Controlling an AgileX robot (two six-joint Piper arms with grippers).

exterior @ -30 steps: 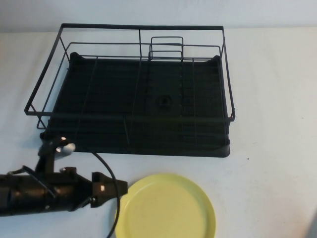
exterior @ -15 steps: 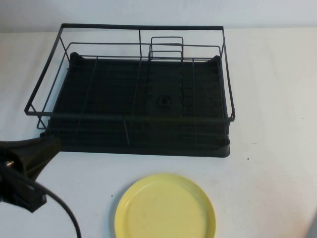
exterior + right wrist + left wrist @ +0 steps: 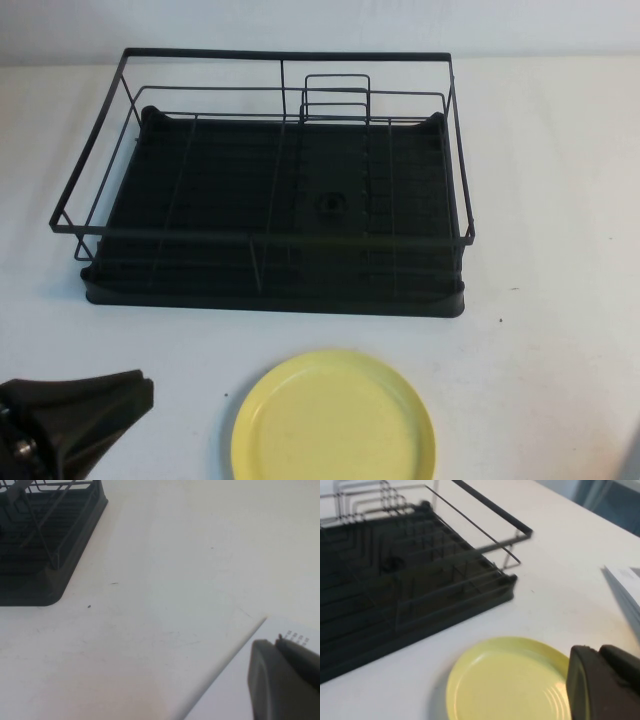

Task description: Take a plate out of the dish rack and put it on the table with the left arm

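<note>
The pale yellow plate (image 3: 333, 420) lies flat on the white table (image 3: 560, 200), in front of the dish rack (image 3: 280, 300). The rack is empty. My left gripper (image 3: 145, 385) is at the near left corner, high over the table, well left of the plate and apart from it. In the left wrist view its fingers (image 3: 597, 652) are pressed together and hold nothing, with the plate (image 3: 505, 680) and rack (image 3: 420, 615) beyond them. My right gripper (image 3: 277, 642) is shut and empty, off the table's right side; a rack corner (image 3: 50, 580) shows in its view.
A white sheet-like edge (image 3: 235, 680) runs diagonally under the right gripper. A pale stacked object (image 3: 625, 585) lies right of the plate in the left wrist view. Bare table lies to the right of the rack (image 3: 550, 300).
My left arm has pulled back from the plate's left rim, to the left and toward the near edge. The plate stays where it lay.
</note>
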